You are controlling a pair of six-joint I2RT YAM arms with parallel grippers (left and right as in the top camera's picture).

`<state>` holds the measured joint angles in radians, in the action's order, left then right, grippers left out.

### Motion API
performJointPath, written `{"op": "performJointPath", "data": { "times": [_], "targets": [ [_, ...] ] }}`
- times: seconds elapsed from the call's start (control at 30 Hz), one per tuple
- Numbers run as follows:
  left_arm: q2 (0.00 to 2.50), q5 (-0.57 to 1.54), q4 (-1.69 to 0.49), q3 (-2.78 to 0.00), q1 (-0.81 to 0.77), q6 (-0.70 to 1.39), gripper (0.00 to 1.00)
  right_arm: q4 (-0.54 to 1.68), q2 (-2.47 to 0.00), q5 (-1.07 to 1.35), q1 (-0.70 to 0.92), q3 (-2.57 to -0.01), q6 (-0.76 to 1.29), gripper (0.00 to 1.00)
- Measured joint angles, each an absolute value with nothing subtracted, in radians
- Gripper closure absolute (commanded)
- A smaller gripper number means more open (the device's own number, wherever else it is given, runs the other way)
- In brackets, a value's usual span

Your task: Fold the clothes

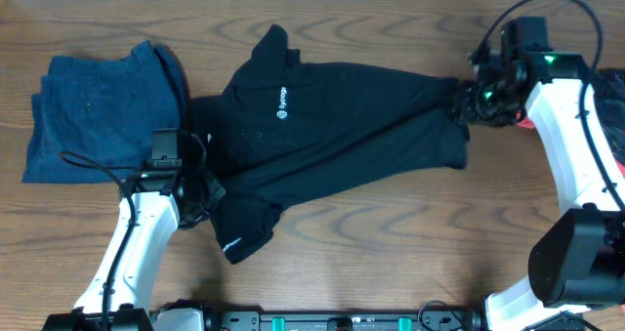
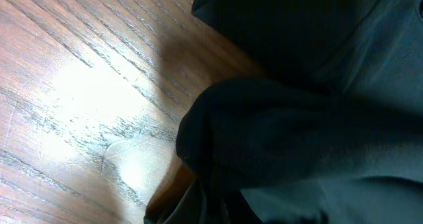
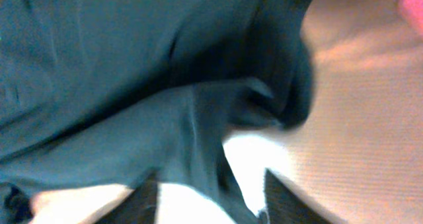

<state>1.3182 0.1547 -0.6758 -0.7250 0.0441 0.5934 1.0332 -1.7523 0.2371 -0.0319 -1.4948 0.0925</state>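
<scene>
A black polo shirt (image 1: 332,116) with a small white chest logo lies spread across the middle of the wooden table, collar to the upper left, hem to the right. My left gripper (image 1: 200,189) is at the shirt's lower-left sleeve. In the left wrist view a bunched fold of the shirt (image 2: 317,138) fills the right half of the frame and covers the jaws (image 2: 225,214), which look pinched on it. My right gripper (image 1: 467,102) is at the shirt's right end. In the right wrist view its fingers (image 3: 211,201) stand apart with a strip of the shirt (image 3: 99,65) between them.
A folded blue garment (image 1: 98,106) lies at the far left, touching the shirt's left edge. Something red or pink (image 1: 615,77) sits at the right edge beyond the right arm and also shows in the right wrist view (image 3: 413,6). Bare wood (image 1: 391,243) lies in front.
</scene>
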Motion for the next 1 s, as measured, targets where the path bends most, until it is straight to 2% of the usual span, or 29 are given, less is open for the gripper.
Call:
{"op": "performJointPath", "data": {
  "times": [0.4,0.63,0.8,1.0],
  "targets": [
    [1.318,0.153,-0.674,-0.725,0.044,0.586,0.94,1.126,-1.809,0.228,-0.038,-1.391,0.094,0.34],
    [1.318,0.153,-0.672,-0.725,0.044,0.578,0.94,0.884,-1.810,0.199,-0.038,-1.191,0.094,0.40],
    [1.318,0.153,-0.672,-0.725,0.044,0.578,0.94,0.704,-1.811,0.190,-0.034,-1.070,0.103,0.39],
    [1.318,0.153,-0.672,-0.725,0.044,0.578,0.94,0.602,-1.811,0.186,-0.009,-1.032,0.106,0.39]
  ]
}}
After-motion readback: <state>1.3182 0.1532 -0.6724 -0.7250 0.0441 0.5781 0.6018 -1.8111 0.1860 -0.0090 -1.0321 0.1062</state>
